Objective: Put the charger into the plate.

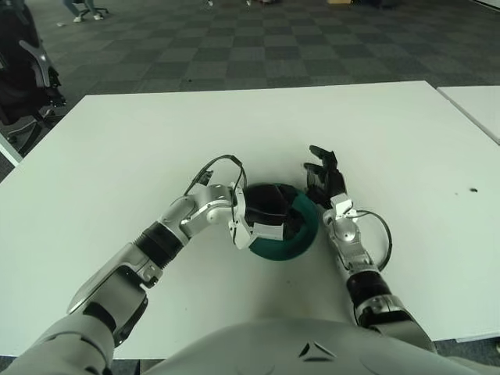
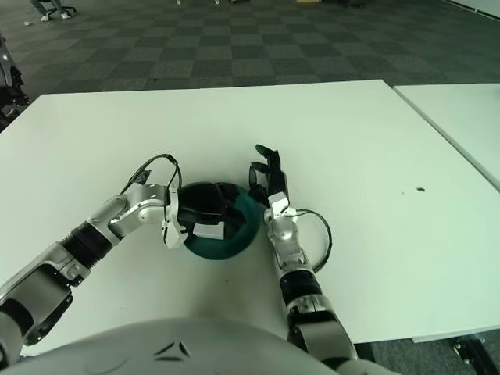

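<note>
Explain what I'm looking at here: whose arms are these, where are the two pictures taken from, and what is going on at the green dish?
These are the two arms of a humanoid robot, seen by a stereo camera on its head looking down; both pictures show one scene from slightly different spots. On the white table sits a green plate. The left hand is over the plate, and a white piece, likely the charger, shows under it; whether the fingers grip it I cannot tell. The right hand is beside the plate's right rim, fingers spread, holding nothing.
</note>
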Controlling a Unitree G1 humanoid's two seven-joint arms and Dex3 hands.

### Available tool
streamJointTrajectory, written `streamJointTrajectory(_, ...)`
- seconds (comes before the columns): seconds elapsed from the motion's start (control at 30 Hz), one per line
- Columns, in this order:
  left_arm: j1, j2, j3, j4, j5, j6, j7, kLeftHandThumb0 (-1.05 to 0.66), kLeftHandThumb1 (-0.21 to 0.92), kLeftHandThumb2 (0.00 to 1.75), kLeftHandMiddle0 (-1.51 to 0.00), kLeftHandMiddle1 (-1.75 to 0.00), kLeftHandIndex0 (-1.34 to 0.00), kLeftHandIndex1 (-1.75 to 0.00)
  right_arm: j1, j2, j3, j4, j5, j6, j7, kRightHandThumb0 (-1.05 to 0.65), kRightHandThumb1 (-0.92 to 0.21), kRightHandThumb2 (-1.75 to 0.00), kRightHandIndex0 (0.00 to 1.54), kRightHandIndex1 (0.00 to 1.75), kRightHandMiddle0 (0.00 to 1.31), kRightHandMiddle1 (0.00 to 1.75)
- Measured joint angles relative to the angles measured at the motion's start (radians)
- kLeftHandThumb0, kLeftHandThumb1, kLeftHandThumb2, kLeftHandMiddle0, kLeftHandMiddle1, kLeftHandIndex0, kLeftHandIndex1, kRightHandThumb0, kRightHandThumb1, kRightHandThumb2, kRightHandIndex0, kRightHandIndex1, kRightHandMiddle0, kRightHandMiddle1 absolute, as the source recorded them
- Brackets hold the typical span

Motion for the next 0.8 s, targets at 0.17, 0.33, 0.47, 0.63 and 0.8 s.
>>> streamJointTrajectory(0.17,0.002,0.001,0.001,-0.03,-0.035,0.006,-0.03,-0.01,0.54,1.03,-0.36,-1.75,-0.37,-1.66,-0.085,0.054,-0.108,0.089,0.171,0.013,0.119,-0.5,-0.91,-0.64,0.57,1.74,0.22,1.71)
streamJointTrajectory(0.33,0.002,0.002,0.001,-0.047,-0.049,0.008,-0.048,-0.49,0.84,0.59,-0.2,-1.68,-0.14,-1.59,-0.169,0.098,-0.223,0.116,0.366,0.101,0.209,-0.38,-0.88,-0.59,0.56,1.74,0.23,1.74)
streamJointTrajectory(0.47,0.003,0.005,0.0,-0.052,-0.056,0.021,-0.076,-0.81,0.9,0.57,-0.15,-1.38,-0.04,-1.45,-0.17,0.096,-0.265,0.084,0.479,0.18,0.227,-0.47,-0.87,-0.64,0.29,1.33,0.12,1.39)
streamJointTrajectory(0.63,0.002,0.018,0.0,-0.053,-0.059,0.034,-0.113,-1.0,0.92,0.71,-0.18,-0.78,0.0,-1.0,-0.091,0.043,-0.132,-0.006,0.258,0.157,0.128,-0.65,-0.91,-0.92,0.28,0.25,0.02,0.65)
streamJointTrajectory(0.8,0.002,0.021,0.0,-0.063,-0.067,0.048,-0.15,-1.04,0.92,0.78,-0.21,-0.29,0.0,-0.59,-0.002,0.01,0.008,-0.127,0.021,0.208,0.031,-0.63,-0.92,-0.97,0.25,0.06,0.0,0.46)
